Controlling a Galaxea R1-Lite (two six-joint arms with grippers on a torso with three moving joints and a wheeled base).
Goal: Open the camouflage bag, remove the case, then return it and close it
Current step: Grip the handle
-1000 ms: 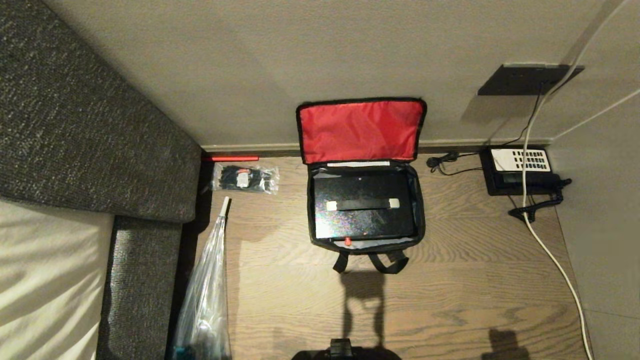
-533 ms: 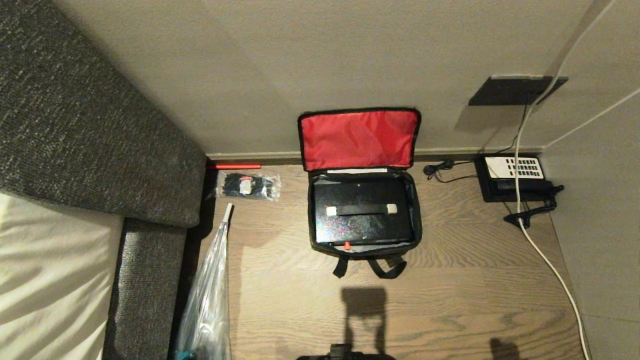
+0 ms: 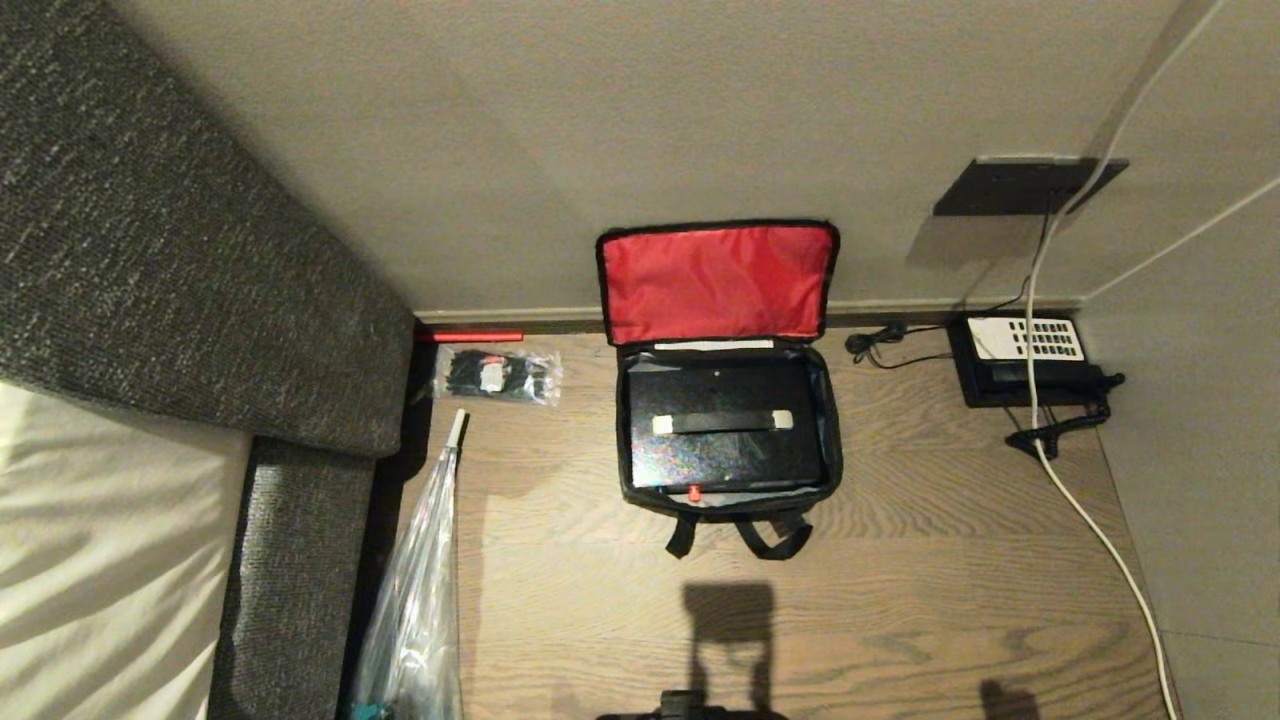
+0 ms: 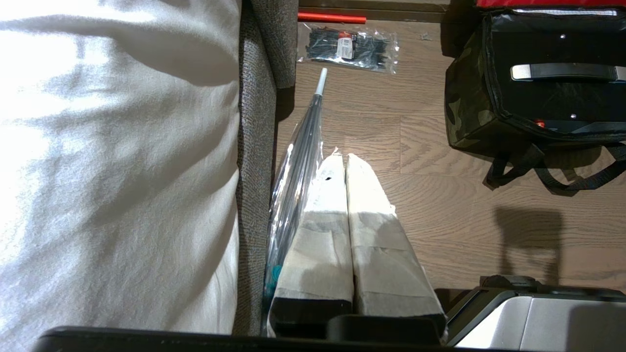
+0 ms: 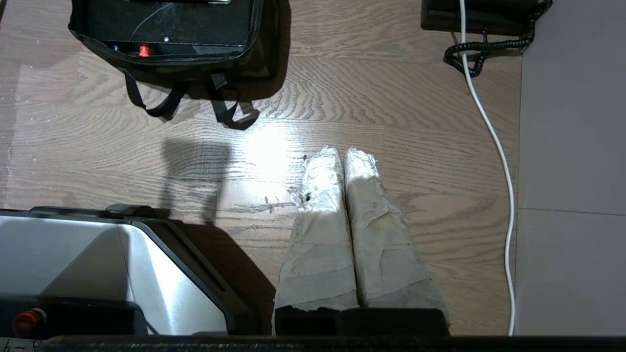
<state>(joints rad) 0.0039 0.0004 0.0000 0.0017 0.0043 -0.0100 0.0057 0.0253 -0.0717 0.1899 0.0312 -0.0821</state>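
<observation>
The camouflage bag point(image 3: 832, 440) stands on the wooden floor against the wall. Its red-lined lid point(image 3: 718, 283) is open and leans back on the wall. The black case point(image 3: 722, 455) lies inside it, with its silver-ended handle point(image 3: 722, 421) up and a red button point(image 3: 693, 492) at the near edge. In the left wrist view the bag's camouflage side point(image 4: 467, 107) and the case point(image 4: 547, 98) are at the upper right. My left gripper point(image 4: 342, 159) is shut and empty beside the sofa. My right gripper point(image 5: 341, 151) is shut and empty over bare floor, well short of the bag point(image 5: 264, 54).
A grey sofa point(image 3: 150, 250) with a white sheet point(image 3: 90, 560) fills the left. An umbrella in a plastic sleeve point(image 3: 415, 590) and a packet of black ties point(image 3: 497, 375) lie beside it. A black telephone point(image 3: 1025, 360) and a white cable point(image 3: 1090, 520) are at the right.
The whole head view has shifted: the bag and floor sit slightly lower and look smaller. Nothing on the floor has moved.
</observation>
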